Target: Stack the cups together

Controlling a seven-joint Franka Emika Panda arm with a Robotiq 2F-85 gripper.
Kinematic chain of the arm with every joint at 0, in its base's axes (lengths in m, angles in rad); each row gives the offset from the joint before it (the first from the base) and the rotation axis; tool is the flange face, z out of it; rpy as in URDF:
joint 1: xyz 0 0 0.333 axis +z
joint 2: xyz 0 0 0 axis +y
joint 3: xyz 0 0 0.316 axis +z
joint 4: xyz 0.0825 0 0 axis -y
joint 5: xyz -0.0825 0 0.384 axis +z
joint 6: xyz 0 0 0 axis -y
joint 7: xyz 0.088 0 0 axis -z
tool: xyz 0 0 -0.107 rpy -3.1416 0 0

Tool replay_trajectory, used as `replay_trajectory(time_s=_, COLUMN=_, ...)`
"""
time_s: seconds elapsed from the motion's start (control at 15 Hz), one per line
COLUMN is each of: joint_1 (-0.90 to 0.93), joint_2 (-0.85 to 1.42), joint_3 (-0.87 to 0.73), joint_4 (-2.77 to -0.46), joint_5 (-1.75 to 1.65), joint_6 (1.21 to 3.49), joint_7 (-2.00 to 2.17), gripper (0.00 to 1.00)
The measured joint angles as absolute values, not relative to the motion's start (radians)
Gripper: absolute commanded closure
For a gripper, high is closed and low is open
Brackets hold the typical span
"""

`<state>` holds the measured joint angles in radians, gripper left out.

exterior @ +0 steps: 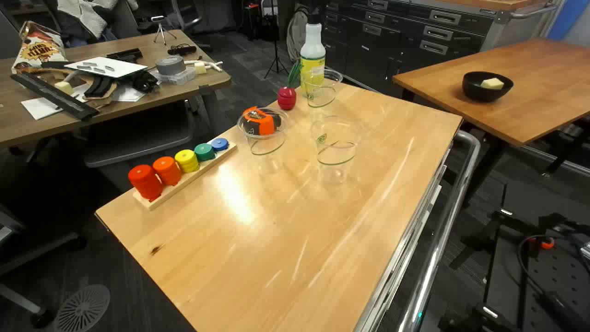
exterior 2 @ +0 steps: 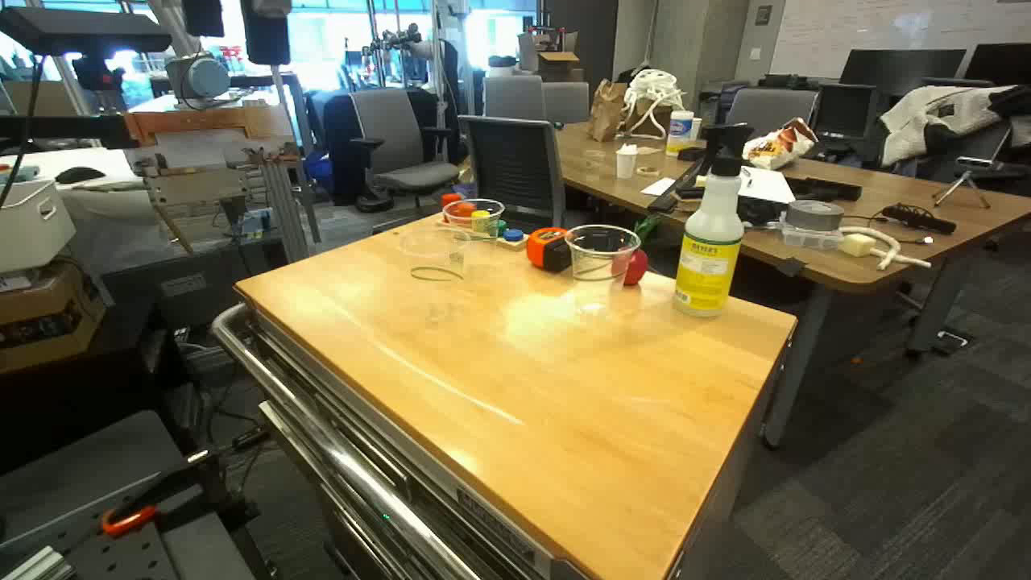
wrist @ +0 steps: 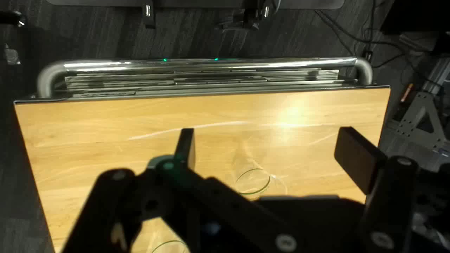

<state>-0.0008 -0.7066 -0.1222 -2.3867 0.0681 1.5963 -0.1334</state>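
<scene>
Three clear cups stand upright and apart on the table (exterior: 276, 240). In an exterior view a cup (exterior: 268, 154) is in front of the tape measure, a cup (exterior: 336, 152) is at the middle, and a cup (exterior: 326, 99) is in front of the bottle. In an exterior view they show as a cup (exterior 2: 439, 262), a cup (exterior 2: 474, 221) behind it and a cup (exterior 2: 600, 270) by the apple. In the wrist view my gripper (wrist: 271, 154) is open and empty above the table. A cup (wrist: 254, 181) shows between its fingers; another (wrist: 170, 247) is mostly hidden by the gripper. The gripper is outside one exterior view and at the top edge of the other.
A row of coloured ring pieces (exterior: 186, 161) on a wooden base lies along the table edge. An orange-black tape measure (exterior: 265, 121), a red apple (exterior: 286, 98) and a black-topped spray bottle (exterior 2: 705, 250) stand near the cups. A metal rail (wrist: 211, 64) runs along a table side.
</scene>
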Motion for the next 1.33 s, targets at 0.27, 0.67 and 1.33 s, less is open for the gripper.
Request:
replay_trajectory(time_s=0.27, joint_1=-0.001, joint_2=-0.712, joint_3=-0.122, joint_4=-2.373, joint_5=0.068, joint_6=1.598, joint_7=-0.133, gripper=0.00)
replay_trajectory(time_s=0.67, joint_1=-0.004, joint_2=-0.706, joint_3=-0.122, joint_4=-2.373, joint_5=0.067, joint_6=1.599, joint_7=-0.131, gripper=0.00)
replay_trajectory(time_s=1.33, joint_1=-0.022, joint_2=-0.338, joint_3=-0.119, joint_4=-2.225, joint_5=0.021, joint_6=1.884, joint_7=-0.102, gripper=0.00)
